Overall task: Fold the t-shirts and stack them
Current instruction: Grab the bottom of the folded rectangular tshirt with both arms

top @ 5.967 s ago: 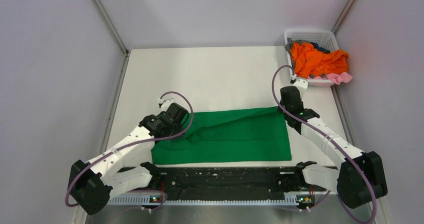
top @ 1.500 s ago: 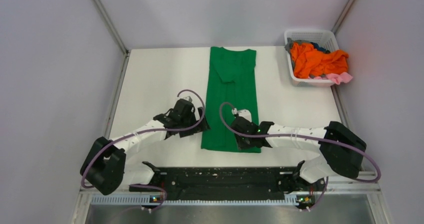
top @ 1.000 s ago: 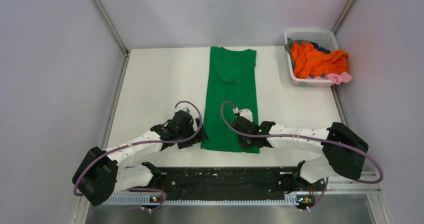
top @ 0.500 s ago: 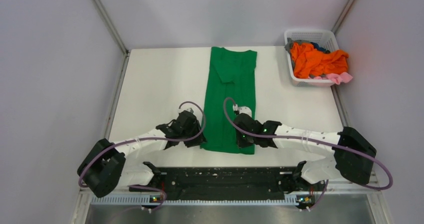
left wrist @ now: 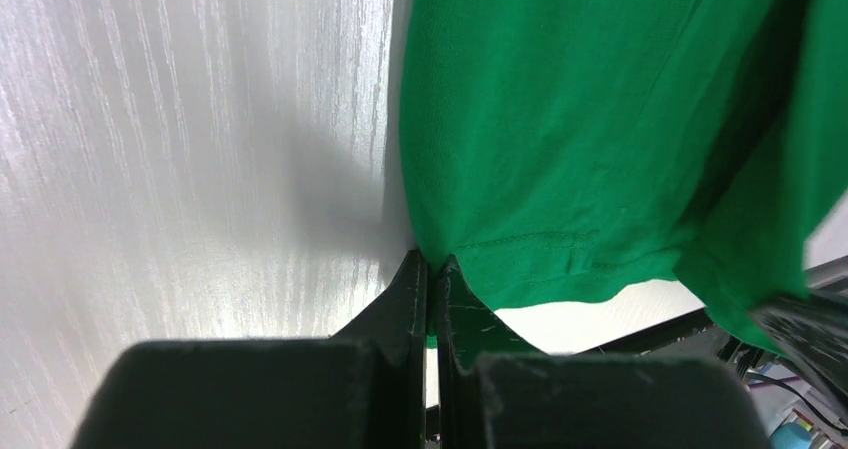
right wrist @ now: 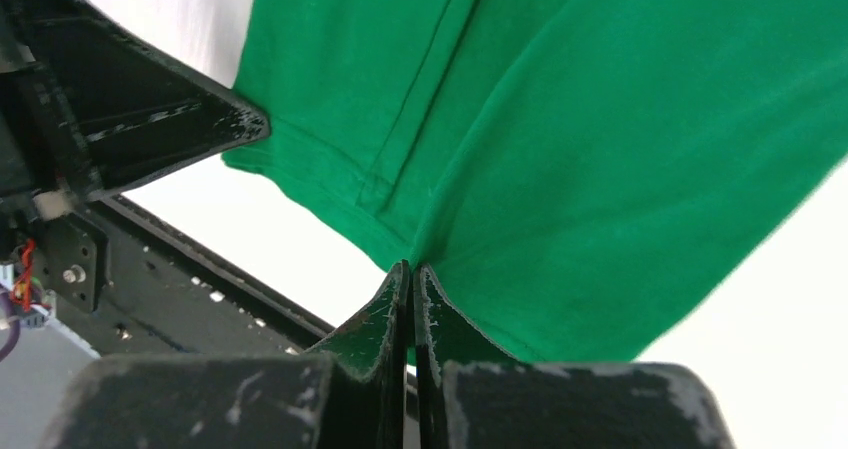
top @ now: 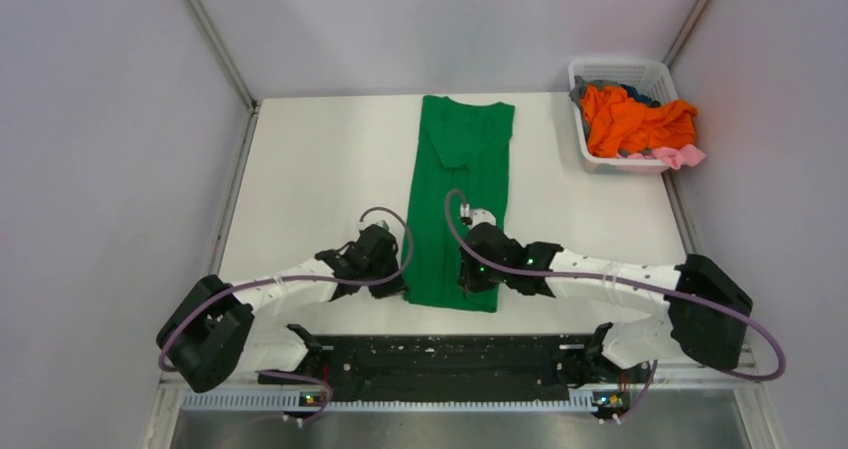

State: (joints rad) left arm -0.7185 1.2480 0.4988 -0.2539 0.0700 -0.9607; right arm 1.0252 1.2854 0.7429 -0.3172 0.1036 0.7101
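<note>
Top external alone takes in the whole green t-shirt (top: 460,199): folded to a long narrow strip down the middle of the white table (top: 320,169), collar end at the far edge, hem near the arm bases. Takes in too the white lattice basket (top: 622,71) at the far right corner, heaped with an orange t-shirt (top: 635,119), pink cloth (top: 680,156) spilling over its near rim. Wrist views alone settle the grip: left gripper (left wrist: 430,269) pinched tight on the hem's near left corner, right gripper (right wrist: 410,274) pinched tight on the hem toward its right side. Hem between them perhaps hanging just clear of the table, hard to judge. Bare table to the left of the strip and between strip and basket; little room behind the hem before the black rail (top: 440,354)
</note>
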